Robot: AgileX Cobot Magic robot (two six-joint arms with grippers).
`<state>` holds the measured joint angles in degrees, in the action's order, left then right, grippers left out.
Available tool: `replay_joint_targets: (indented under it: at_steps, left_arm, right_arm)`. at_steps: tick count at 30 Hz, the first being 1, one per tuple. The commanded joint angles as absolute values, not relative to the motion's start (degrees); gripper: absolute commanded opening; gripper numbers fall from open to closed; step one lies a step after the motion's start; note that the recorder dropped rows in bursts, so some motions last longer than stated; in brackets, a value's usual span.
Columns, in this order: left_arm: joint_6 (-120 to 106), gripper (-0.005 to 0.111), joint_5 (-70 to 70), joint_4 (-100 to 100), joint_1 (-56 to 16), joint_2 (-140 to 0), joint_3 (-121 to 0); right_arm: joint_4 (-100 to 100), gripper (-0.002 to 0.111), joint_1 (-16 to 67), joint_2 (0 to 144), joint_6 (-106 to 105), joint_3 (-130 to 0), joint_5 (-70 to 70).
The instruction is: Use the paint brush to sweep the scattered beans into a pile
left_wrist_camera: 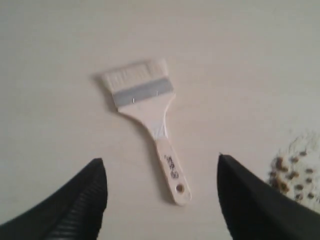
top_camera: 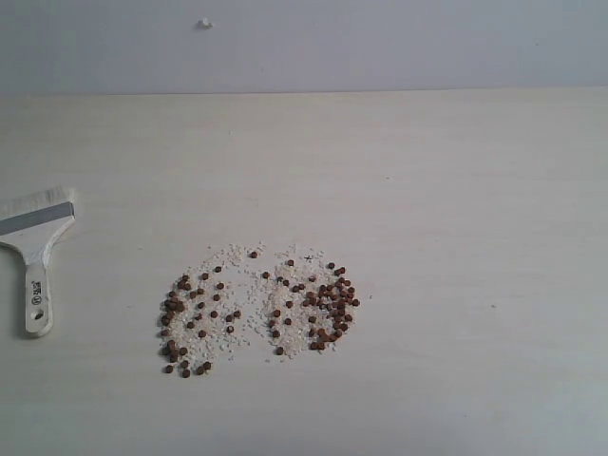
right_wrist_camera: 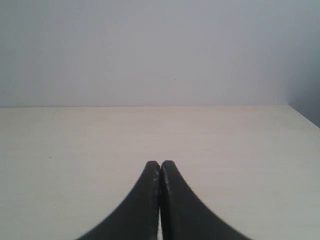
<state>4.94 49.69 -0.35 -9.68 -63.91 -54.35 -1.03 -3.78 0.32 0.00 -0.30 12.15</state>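
The paint brush (top_camera: 36, 249) lies flat at the table's left edge, bristles away from me, handle hole toward the front. From the left wrist the paint brush (left_wrist_camera: 149, 122) rests on the table between and beyond the fingers. My left gripper (left_wrist_camera: 161, 161) is open above the handle end, touching nothing. The beans (top_camera: 261, 312) lie scattered in two loose patches among white crumbs at the table's middle; a few beans (left_wrist_camera: 295, 175) show at the edge of the left wrist view. My right gripper (right_wrist_camera: 160, 163) is shut and empty over bare table. Neither arm shows in the exterior view.
The pale wooden table (top_camera: 456, 209) runs back to a grey-white wall (top_camera: 380, 43). A small white speck (top_camera: 205, 24) sits on the wall. The table's far right corner (right_wrist_camera: 292, 107) shows in the right wrist view.
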Motion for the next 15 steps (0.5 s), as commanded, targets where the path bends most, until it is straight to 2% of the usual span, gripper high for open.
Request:
replay_joint_targets:
  at_steps: [1, 5, 15]
  left_arm:
    - [6.73, 0.062, 55.04, -1.04, -10.3, -72.9, -54.61]
    - [9.0, 0.062, 54.34, -0.91, -11.79, -80.58, -54.61]
    - [14.48, 0.062, 42.06, -0.65, -15.43, -95.89, -54.61]
  right_arm:
    - [-1.41, 0.0, -3.68, 0.0, 0.0, 0.0, 11.25]
    - [-1.41, 0.0, -3.68, 0.0, 0.0, 0.0, 11.25]
    - [-1.41, 0.0, -3.68, 0.0, 0.0, 0.0, 11.25]
